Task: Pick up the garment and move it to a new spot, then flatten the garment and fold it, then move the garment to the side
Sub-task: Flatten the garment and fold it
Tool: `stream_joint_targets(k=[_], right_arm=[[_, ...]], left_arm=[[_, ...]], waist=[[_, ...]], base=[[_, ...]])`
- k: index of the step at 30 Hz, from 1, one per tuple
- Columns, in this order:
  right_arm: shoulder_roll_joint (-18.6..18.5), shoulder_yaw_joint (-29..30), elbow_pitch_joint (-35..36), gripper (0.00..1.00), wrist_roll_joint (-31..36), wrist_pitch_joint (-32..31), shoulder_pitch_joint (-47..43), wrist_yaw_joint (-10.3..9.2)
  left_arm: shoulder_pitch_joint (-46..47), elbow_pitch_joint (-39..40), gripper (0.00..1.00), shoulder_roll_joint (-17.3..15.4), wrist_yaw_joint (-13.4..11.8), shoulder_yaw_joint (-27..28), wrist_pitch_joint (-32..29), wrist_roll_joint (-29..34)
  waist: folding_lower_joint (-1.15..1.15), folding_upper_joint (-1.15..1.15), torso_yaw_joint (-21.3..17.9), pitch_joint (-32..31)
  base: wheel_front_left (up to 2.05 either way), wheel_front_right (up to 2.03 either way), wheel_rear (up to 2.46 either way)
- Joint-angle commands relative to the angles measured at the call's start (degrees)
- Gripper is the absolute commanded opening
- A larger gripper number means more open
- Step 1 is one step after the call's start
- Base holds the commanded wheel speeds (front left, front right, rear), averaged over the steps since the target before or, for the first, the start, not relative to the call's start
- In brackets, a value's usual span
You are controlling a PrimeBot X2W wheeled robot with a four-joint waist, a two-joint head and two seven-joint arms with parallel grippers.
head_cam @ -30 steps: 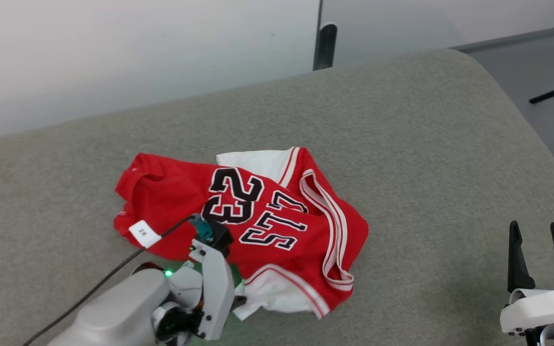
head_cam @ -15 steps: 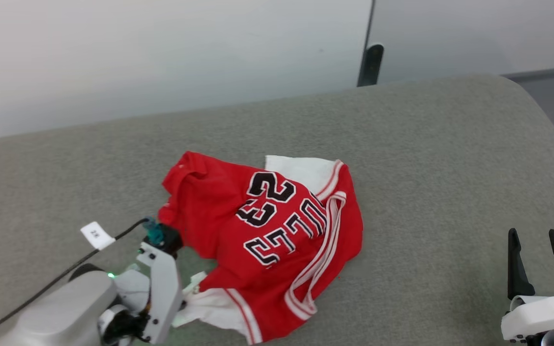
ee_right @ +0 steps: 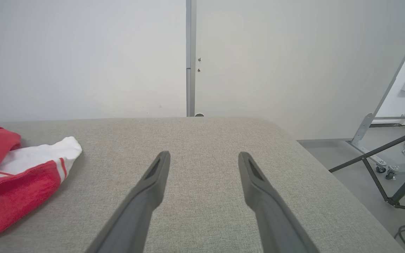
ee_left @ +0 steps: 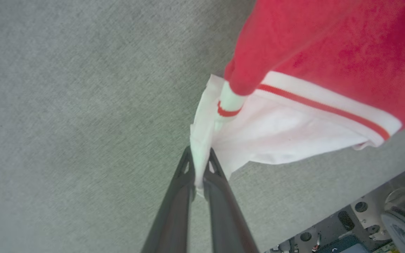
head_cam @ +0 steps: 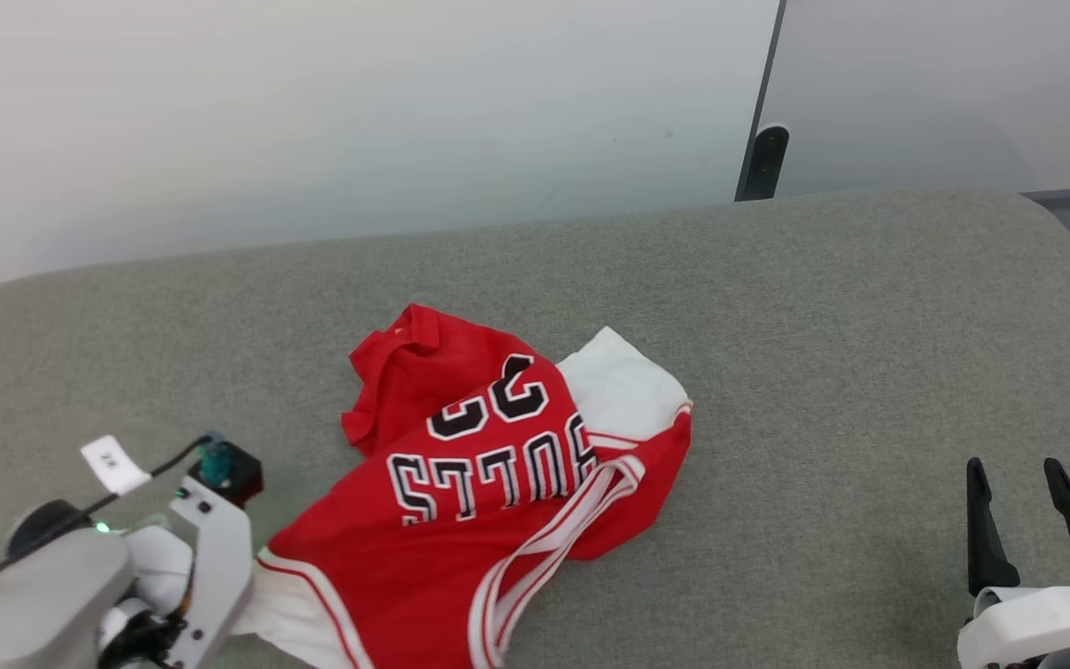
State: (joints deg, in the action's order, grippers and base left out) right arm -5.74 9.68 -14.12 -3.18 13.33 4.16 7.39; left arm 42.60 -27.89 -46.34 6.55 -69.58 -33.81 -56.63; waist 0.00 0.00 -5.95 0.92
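left pincer [ee_left: 199, 165] clamped on a thin fold of the garment [head_cam: 489, 483], at its white sleeve edge | garment crumpled on the table [head_cam: 869, 325], trailing to 2 o'clock from your grip | right pincer [head_cam: 1013, 469] apart, idle at the garment's 4 o'clock | pull slowly and low; that thin pinch may slip

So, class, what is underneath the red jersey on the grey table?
The grey table shows all round the jersey, which lies crumpled on it. The left gripper pinches its white sleeve. Anything beneath the folds is covered.
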Motion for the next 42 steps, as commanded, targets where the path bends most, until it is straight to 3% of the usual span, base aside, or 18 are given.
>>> stream_joint_targets(k=[1, 13, 17, 18, 21, 22, 25, 26, 27, 28, 36, 40, 42], right_arm=[[-0.1, -0.1, 0.2, 1.00, -0.1, -0.1, -0.4, 0.21], [-1.4, -0.6, 0.3, 1.00, -1.2, -0.6, -0.9, 0.21], [-1.3, -0.3, 0.5, 1.00, -1.1, -0.7, -1.1, 0.21], [-1.2, -0.2, 0.6, 1.00, -1.0, -0.8, -1.2, 0.21], [-0.9, 0.0, 0.9, 1.00, -0.7, -1.0, -1.1, 0.21], [-0.9, 0.0, 0.9, 1.00, -0.6, -1.0, -1.2, 0.21], [-0.7, 0.0, 1.1, 1.00, -0.5, -1.2, -1.2, 0.21], [-0.6, 0.0, 1.2, 1.00, -0.3, -1.2, -1.3, 0.21], [-0.5, 0.0, 1.3, 1.00, -0.3, -1.2, -1.5, 0.21], [-0.5, 0.1, 1.4, 1.00, -0.5, -1.2, -1.6, 0.21], [-0.3, 0.5, 1.9, 1.00, -0.9, -1.3, -2.3, 0.21], [-0.3, 0.4, 1.7, 1.00, -0.9, -1.2, -2.0, 0.21], [-0.1, 0.2, 2.0, 1.00, -0.8, -1.2, -1.6, 0.21]], left_arm=[[0.4, -0.3, 0.00, -0.6, 0.0, 0.0, 0.2, 0.2], [0.3, -3.7, 0.00, -2.6, 0.9, -1.4, 2.5, 1.9], [-0.5, -5.1, 0.18, -1.6, 0.8, -0.8, 3.8, 0.6], [-0.6, -5.5, 0.28, -1.5, 0.8, -0.6, 4.2, 0.3], [-1.1, -6.5, 0.24, -0.6, 0.7, -0.4, 5.3, -0.1], [-1.1, -6.9, 0.35, -0.3, 0.4, -0.2, 6.1, 0.1], [-1.5, -7.9, 0.45, 0.3, 0.1, -0.1, 7.2, -0.1], [-1.4, -8.1, 0.63, 0.4, 0.0, 0.0, 7.2, -0.2], [-1.3, -8.3, 0.96, 0.6, -0.2, 0.3, 7.7, -0.4], [-1.2, -8.4, 1.00, 0.8, -0.3, 0.6, 7.8, -0.6], [-0.3, -5.9, 1.00, 0.1, -2.2, 2.6, 8.9, -2.5], [-2.6, -4.0, 1.00, 0.3, -3.6, 3.4, 6.6, -5.9], [-2.7, -3.1, 0.95, 0.5, -4.8, 3.8, 6.0, -6.7]], waist=[[0.00, 0.00, -0.1, 0.0], [0.00, 0.00, -1.4, -0.1], [0.00, 0.00, -1.5, -0.1], [0.00, 0.00, -1.5, 0.0], [0.00, 0.00, -1.2, 0.0], [0.00, 0.00, -1.1, 0.0], [0.00, 0.00, -0.6, -0.1], [0.00, 0.00, -0.4, -0.2], [0.00, 0.00, -0.2, -0.3], [0.00, 0.00, 0.1, -0.4], [0.00, 0.00, 2.6, -1.2], [0.00, 0.00, 3.5, -1.0], [0.00, 0.00, 3.6, -0.6]], base=[[0.00, 0.00, 0.00], [0.00, 0.00, 0.00], [0.00, 0.00, 0.00], [0.00, 0.00, 0.00], [0.00, 0.00, 0.00], [0.00, 0.00, 0.00], [0.00, 0.00, 0.00], [0.00, 0.00, 0.00], [0.00, 0.00, 0.00], [0.00, 0.00, 0.00], [0.00, 0.00, 0.00], [0.00, 0.00, 0.00], [0.00, 0.00, 0.00]])
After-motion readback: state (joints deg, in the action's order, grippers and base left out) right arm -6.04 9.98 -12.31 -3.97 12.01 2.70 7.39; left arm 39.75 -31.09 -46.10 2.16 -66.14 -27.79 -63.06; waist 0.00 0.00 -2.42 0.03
